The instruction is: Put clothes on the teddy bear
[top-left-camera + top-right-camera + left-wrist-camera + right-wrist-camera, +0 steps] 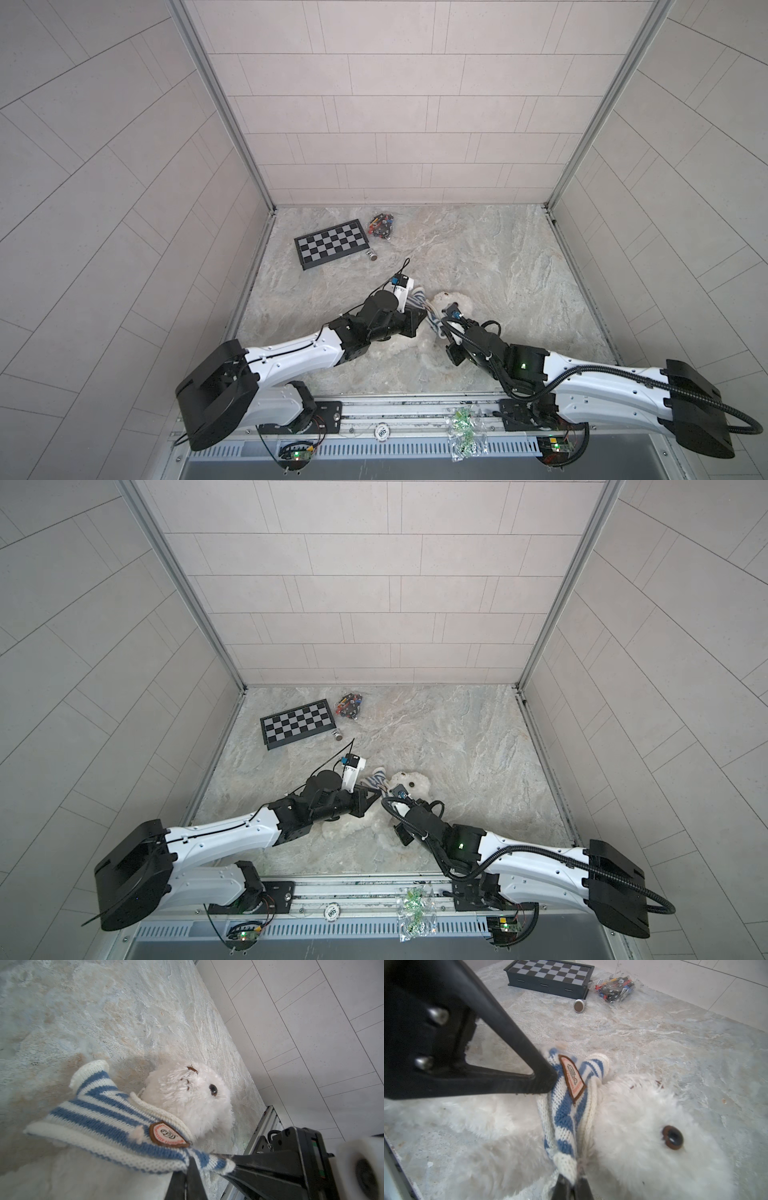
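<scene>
My white fluffy plush teddy bear (453, 300) lies near the middle of the marbled table (498, 266), its head at the 1 o'clock end. A blue-and-white striped knit shirt (108, 1118) is bunched at 9 o'clock of the head. My left gripper (209, 1159) is clamped on one shirt edge, and my right gripper (574, 1180) is pinched tight on another. A black-and-grey chessboard box (330, 244) sits off at 10 o'clock.

The bear (459, 305) lies mid-worktop (498, 270), with the shirt (419, 302) on it, left of its head. Behind-left sits a chessboard (331, 244), a bag (382, 226) right of it, a cylinder (372, 255) just before it.
</scene>
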Action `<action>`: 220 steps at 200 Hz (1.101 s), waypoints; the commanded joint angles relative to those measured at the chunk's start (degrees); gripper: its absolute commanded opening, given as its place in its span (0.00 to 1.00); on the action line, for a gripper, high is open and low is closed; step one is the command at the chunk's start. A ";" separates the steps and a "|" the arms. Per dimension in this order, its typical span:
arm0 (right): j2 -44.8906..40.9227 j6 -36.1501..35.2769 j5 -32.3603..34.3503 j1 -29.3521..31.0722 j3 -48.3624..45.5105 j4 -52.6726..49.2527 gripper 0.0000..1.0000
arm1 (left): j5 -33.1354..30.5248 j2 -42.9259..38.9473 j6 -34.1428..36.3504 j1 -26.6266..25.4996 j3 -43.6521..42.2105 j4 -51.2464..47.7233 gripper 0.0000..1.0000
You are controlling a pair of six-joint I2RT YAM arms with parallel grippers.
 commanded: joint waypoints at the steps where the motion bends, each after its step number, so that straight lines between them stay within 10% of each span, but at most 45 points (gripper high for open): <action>1: -1.00 5.42 -4.42 -0.01 2.49 1.77 0.00 | -2.71 -2.37 1.05 -0.09 -0.14 -1.36 0.23; 41: 0.97 8.66 -8.73 -0.01 3.67 5.92 0.00 | -10.69 -11.18 1.91 -4.90 -0.51 -10.97 0.38; 92: 2.21 10.49 -10.85 -0.02 3.72 9.56 0.00 | -18.74 -22.68 -3.55 -13.14 -4.45 -16.76 0.24; 150: 2.97 11.47 -11.86 -0.01 2.56 12.38 0.00 | -18.68 -18.09 -8.20 -13.77 -8.57 -8.89 0.08; 220: 0.36 11.11 -11.66 -0.01 1.60 7.71 0.00 | -17.96 -12.33 -8.90 -10.55 -10.40 0.04 0.23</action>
